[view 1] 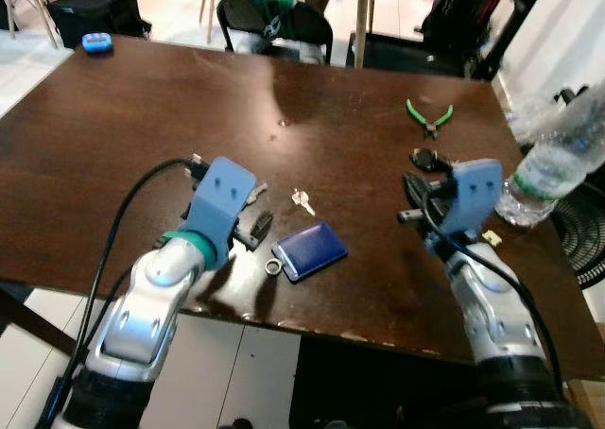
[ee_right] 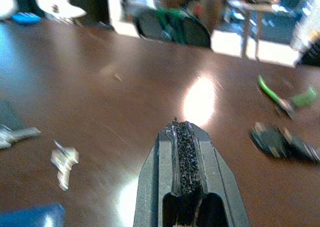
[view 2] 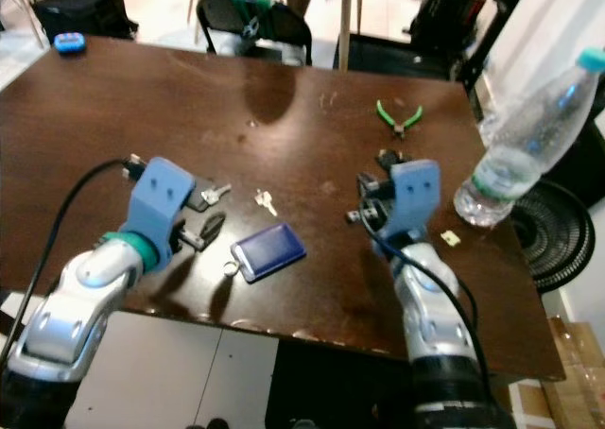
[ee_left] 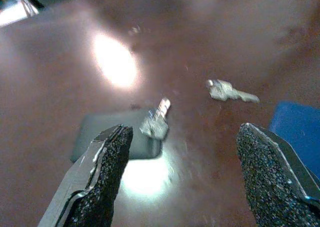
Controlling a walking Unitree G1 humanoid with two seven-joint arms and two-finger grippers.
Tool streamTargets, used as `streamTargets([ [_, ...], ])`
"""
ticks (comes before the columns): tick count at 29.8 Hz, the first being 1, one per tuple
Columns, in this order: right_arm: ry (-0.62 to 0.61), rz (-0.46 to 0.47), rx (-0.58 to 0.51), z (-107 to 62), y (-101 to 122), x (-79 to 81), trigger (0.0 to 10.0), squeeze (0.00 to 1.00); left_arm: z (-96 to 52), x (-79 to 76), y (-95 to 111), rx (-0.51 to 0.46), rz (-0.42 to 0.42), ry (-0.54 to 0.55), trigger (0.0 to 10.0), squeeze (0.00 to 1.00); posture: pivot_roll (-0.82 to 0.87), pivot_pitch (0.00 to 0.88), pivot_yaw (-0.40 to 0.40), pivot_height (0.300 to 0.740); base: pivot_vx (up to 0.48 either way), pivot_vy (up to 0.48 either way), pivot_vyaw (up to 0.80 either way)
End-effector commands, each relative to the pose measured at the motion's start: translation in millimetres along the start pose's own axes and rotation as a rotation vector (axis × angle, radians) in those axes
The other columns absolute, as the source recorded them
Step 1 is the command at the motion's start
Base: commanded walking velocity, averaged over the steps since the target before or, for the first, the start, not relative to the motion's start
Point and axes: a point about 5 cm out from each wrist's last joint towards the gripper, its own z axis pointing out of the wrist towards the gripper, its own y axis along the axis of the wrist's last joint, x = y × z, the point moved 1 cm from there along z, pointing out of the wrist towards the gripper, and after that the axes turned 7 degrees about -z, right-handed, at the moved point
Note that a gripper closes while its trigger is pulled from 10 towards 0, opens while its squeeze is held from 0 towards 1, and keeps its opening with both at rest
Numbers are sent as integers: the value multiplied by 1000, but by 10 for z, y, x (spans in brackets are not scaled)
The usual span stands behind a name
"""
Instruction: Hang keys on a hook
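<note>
A small silver key [view 1: 302,200] lies loose on the brown table [view 1: 142,145]. A second silver key [ee_left: 156,123] rests on a flat dark fob [ee_left: 100,134]. Close by lies a blue tag [view 1: 315,250] with a metal ring [view 1: 274,267]. My left gripper [view 1: 253,212] hovers low over the fob and its key, open, its fingers [ee_left: 105,167] wide apart and holding nothing. My right gripper [view 1: 413,191] is shut and empty above the table, to the right of the loose key, with its pads [ee_right: 182,152] pressed together.
A black car key [view 1: 430,160] and green pliers [view 1: 428,117] lie beyond my right gripper. A clear water bottle [view 1: 558,160] stands at the table's right edge. A blue object [view 1: 96,42] sits at the far left corner, and a dark chair [view 1: 274,23] stands behind the table.
</note>
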Motion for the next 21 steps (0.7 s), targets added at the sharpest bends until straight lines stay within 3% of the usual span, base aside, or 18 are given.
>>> streamTargets([
  [1,29,15,14,39,-29,51,10000,0,45,95,-81,44,0,31,10000,0,-175,156,47,740,0,0,0],
  [4,39,22,11,91,-1,54,10000,0,87,172,-73,61,-6,61,10000,0,-175,156,47,740,0,0,0],
  [6,33,91,45,185,-86,7,10000,0,119,418,-141,100,-31,156,10000,0,-170,179,27,740,0,0,0],
  [13,24,61,65,246,-101,-93,10000,0,314,457,-73,97,15,169,10000,0,-179,206,28,740,0,0,0],
  [18,40,49,60,244,-89,-83,10000,0,340,514,-125,112,20,180,10000,0,-188,212,30,740,0,0,0],
  [21,72,53,40,301,-32,-30,10000,0,297,662,-210,134,1,227,10000,0,-194,218,22,740,0,0,0],
])
